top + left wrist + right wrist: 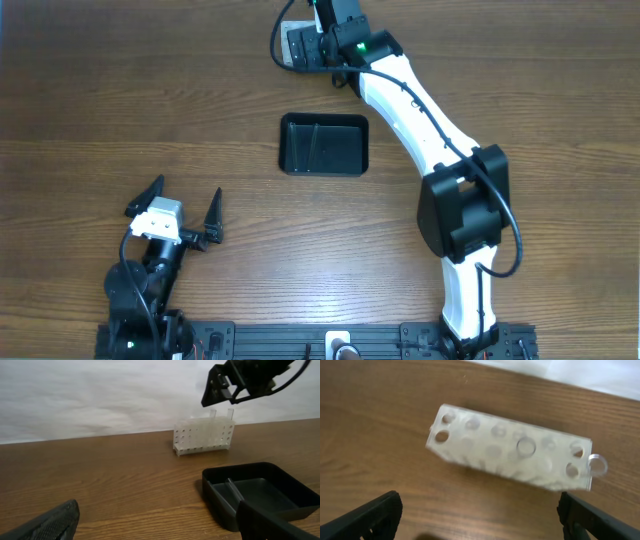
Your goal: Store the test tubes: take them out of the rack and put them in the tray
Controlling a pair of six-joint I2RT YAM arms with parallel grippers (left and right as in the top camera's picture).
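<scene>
The right gripper point(480, 522), jaws wide open, hangs over the rack point(510, 452), where a test tube point(525, 446) stands upright. On the counter point(100, 100), the tray point(345, 150) lies at six o'clock from the rack.

L tool point(186, 192) wide open near base; R arm point(420, 110) stretched far fwd, R tool point(479, 502) open.

No writing, label, number or sign can be read on anything.
</scene>
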